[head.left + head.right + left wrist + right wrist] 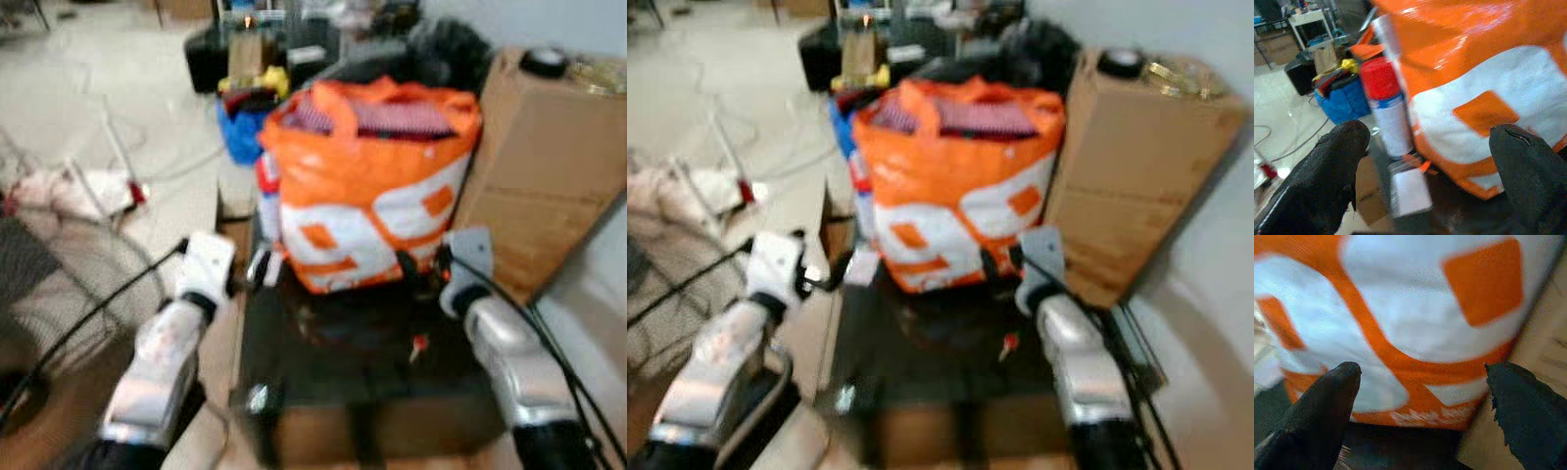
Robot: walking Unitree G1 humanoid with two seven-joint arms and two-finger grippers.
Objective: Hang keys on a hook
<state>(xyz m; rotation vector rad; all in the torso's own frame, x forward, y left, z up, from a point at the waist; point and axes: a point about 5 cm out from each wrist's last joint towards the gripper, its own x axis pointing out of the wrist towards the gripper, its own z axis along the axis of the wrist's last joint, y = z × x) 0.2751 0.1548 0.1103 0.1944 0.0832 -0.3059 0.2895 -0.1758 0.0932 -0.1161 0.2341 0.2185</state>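
Observation:
The views are blurred. A big orange and white bag (367, 186) stands on a dark low surface (353, 362). My left gripper (253, 269) is open at the bag's lower left corner, close to a spray can with a red cap (1383, 105) and a small white block (1410, 191). My right gripper (419, 266) is open against the bag's lower right front, and its wrist view faces the bag (1415, 308) from very near. A small red item (419, 345) lies on the dark surface near the right arm; I cannot tell what it is.
A tall cardboard box (549, 166) stands right of the bag, against a pale wall. A blue bag (240, 127) and dark clutter sit behind. On the left are a round wire fan guard (78, 284), cables and light floor.

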